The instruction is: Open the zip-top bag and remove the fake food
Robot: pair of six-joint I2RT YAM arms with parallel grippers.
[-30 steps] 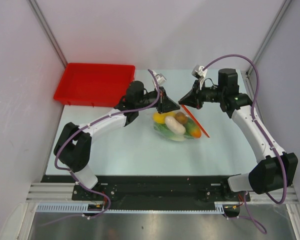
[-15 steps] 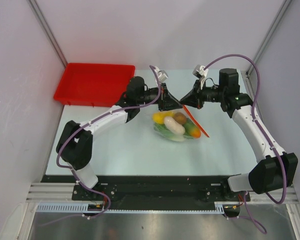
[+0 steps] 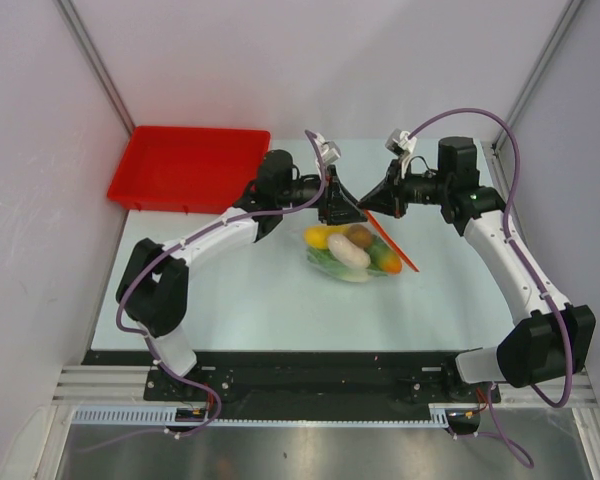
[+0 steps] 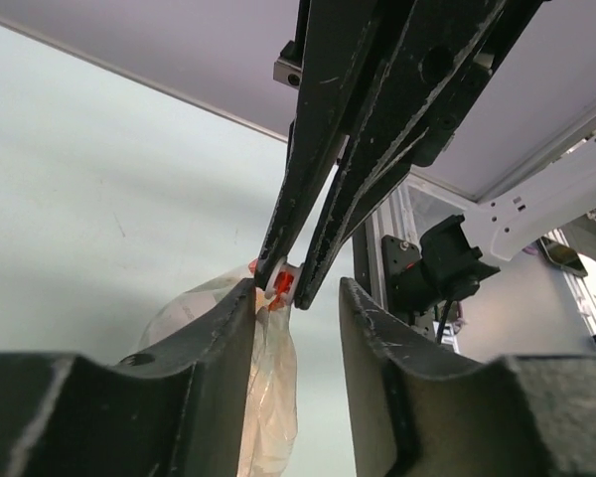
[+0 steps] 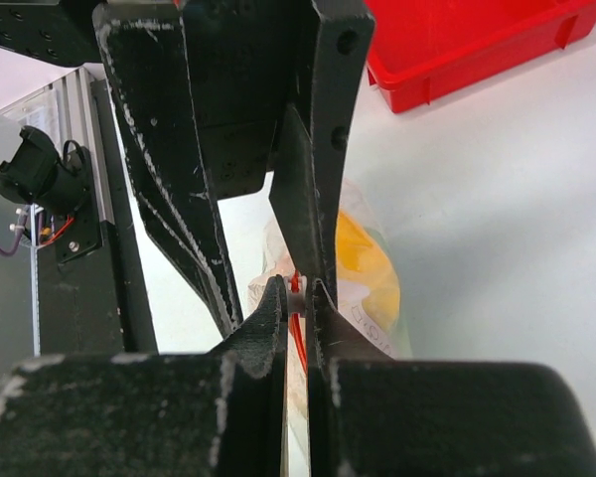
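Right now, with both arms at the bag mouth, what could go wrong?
1. Only the right fingers pinch the zip-top bag, at its red strip; the left fingers stand apart, so a pull may drag the bag instead of opening it.
2. Both sets of fingers crowd together; regrasping risks a collision.

Your zip-top bag [image 3: 360, 274]: thin clear plastic film, glossy, crinkled. Zip strip [image 3: 400, 252]: red-orange plastic.
Fake food [image 3: 348, 250] inside: smooth moulded plastic, slight shine.
Your left gripper [image 4: 296, 298] and right gripper [image 5: 298, 293]: black, matt, rough, edges scuffed whitish.
Red tray [image 3: 190, 165]: smooth plastic, soft sheen.
Table top [image 3: 230, 290]: pale, matt, smooth.
Arm shells [image 3: 220, 235]: white, glossy.
Front rail [image 3: 100, 383]: bare ribbed metal. Sheet [image 3: 300, 450] below it: brushed metal, dull shine.
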